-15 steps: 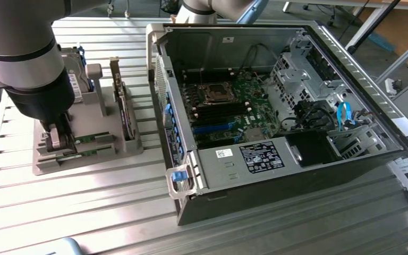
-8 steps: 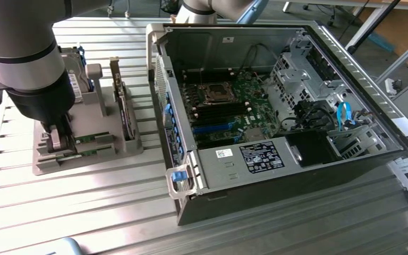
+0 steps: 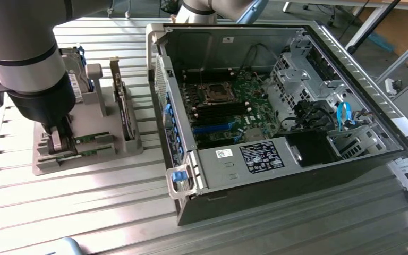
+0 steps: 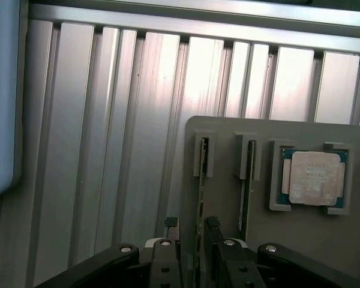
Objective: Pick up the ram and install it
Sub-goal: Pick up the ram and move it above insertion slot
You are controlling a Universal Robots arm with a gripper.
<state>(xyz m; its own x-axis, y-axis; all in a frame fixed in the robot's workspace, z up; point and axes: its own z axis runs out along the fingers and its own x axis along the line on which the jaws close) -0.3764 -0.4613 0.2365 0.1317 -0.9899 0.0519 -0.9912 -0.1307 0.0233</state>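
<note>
**Ram not even out of its holder yet**

So basically nothing's done. The ram (image 4: 199, 198) stands on edge in its slot in the grey holder (image 4: 228, 129) on the surface (image 4: 108, 150), right beside a 2nd stick (image 4: 246, 180). The tool (image 4: 192, 231) is down over it, partly open with 1 finger on each side and not clamped, holding nothing. The PC case (image 3: 261, 154) sits open nearby, and the picking and installing are all left.
</note>
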